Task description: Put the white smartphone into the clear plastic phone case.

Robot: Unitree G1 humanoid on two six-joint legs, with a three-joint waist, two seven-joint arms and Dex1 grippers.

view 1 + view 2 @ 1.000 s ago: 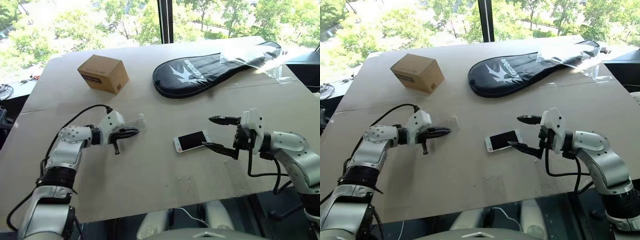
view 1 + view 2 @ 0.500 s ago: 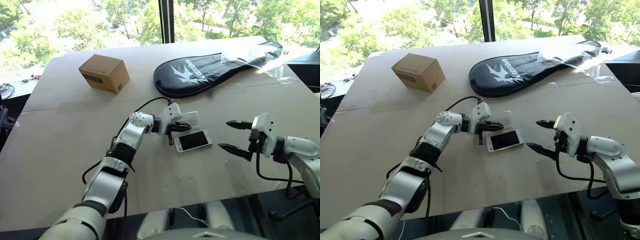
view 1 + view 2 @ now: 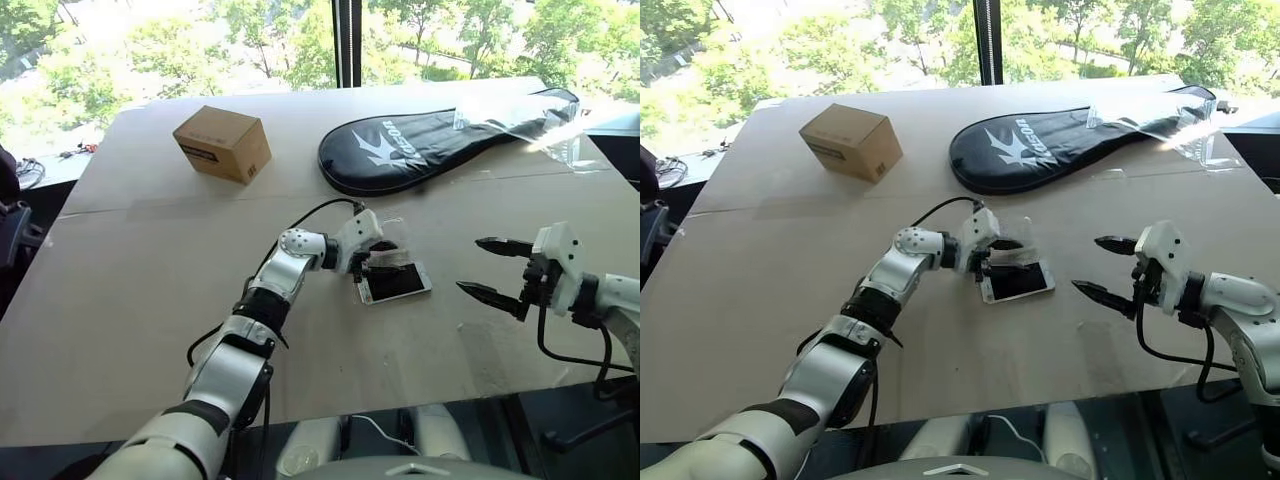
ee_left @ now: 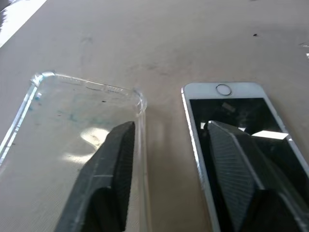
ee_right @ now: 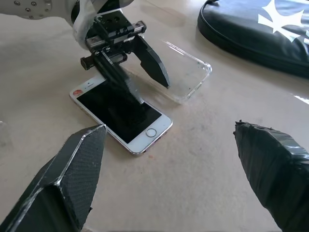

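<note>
The white smartphone lies screen up in the middle of the table. The clear plastic phone case lies open side up right beside it, on the far side, long edges almost touching. My left gripper hovers low over both with its jaws open. In the left wrist view one finger is over the case and the other over the phone's screen. My right gripper stands open a hand's width to the right of the phone, pointing at it, with nothing held.
A cardboard box stands at the far left of the table. A black racket cover lies at the far right, with a crinkled clear plastic sheet on its end. The table's front edge is close behind both arms.
My left arm swung right, carrying the case to the phone, then opened and let it down beside the phone. My right gripper drew back to the right, still open.
</note>
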